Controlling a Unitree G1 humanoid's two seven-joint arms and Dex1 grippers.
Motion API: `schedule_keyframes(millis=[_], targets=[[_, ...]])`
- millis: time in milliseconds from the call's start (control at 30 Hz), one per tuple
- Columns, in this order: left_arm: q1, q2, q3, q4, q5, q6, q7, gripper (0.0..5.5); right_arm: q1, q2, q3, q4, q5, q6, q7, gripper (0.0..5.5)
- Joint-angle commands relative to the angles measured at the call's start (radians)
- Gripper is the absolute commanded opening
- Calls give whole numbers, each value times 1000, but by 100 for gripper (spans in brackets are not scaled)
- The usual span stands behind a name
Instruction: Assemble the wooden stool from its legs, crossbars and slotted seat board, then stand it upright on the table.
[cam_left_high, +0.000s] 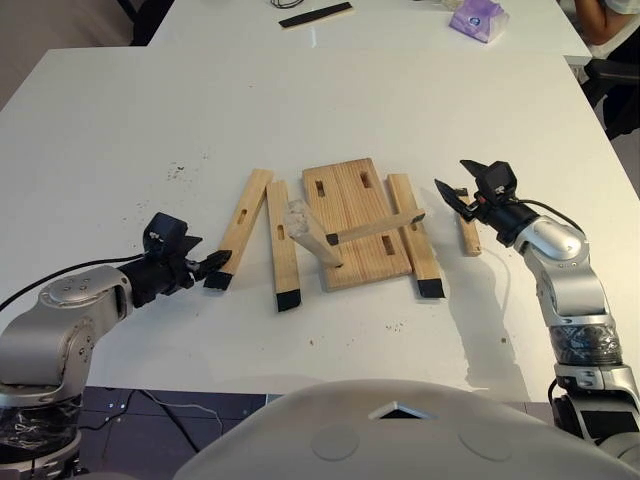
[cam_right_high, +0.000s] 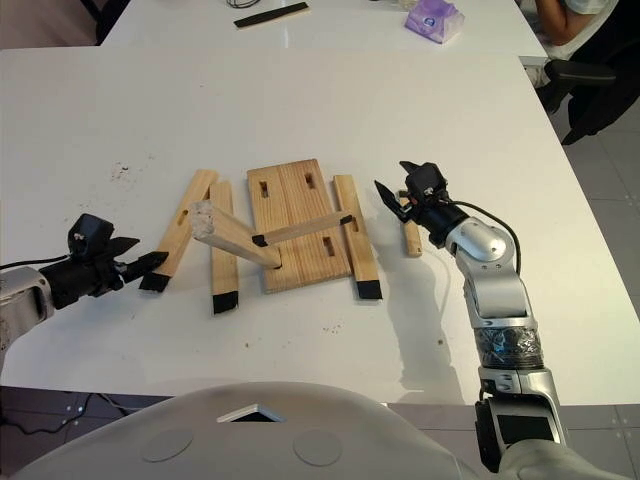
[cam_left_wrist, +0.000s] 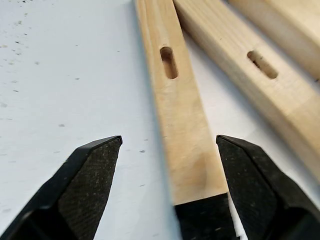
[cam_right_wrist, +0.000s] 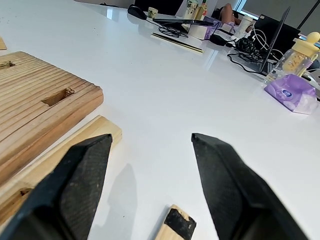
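A crumpled purple plastic tissue pack (cam_left_high: 478, 18) and a long flat black strip (cam_left_high: 315, 14) lie well apart on the far white desk (cam_left_high: 400, 35); dark specks (cam_left_high: 180, 172) dot the nearer desk (cam_left_high: 100, 120).

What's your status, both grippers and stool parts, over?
Left gripper open, astride leftmost leg at its black tip. Right gripper open, by short crossbar. Seat board flat, tilted leg on it. No obstruction seen.

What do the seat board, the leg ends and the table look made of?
Seat board: pale unpainted wood, likely pine; grain lines and a grooved face show.
Leg ends: black coating or cap, perhaps paint or rubber; cannot tell.
Table: smooth white top, slightly glossy, probably laminate.
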Motion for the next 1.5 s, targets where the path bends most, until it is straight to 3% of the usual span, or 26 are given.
schedule_keyframes(millis=[33,300,600,767,933,1067,1200,1367,1500], targets=[[-4,-30,-49,-17,6,7,20,351,-24,-5,12,12,-9,-3,12,292],[12,-79,-128,115,107,-54,91,351,-59,-26,13,12,-21,4,30,292],[-1,-137,-123,182,91,-114,70,214,-57,-15,14,19,-27,1,24,292],[-90,-202,-39,164,31,-222,61,199,-68,-14,-4,22,-17,8,17,292],[-275,-292,77,142,-11,-338,175,199,-117,-21,-52,73,18,15,22,292],[-430,-288,160,-2,-248,-327,158,199,-199,-24,-124,23,197,115,110,292],[-540,-217,160,-128,-580,-258,139,199,-341,-16,-245,-141,629,361,203,292],[-673,-116,101,-147,-836,-206,144,199,-527,-71,-266,-225,1011,591,296,364],[-658,-58,53,-144,-961,-164,93,199,-607,-102,-239,-215,1163,700,401,364]])
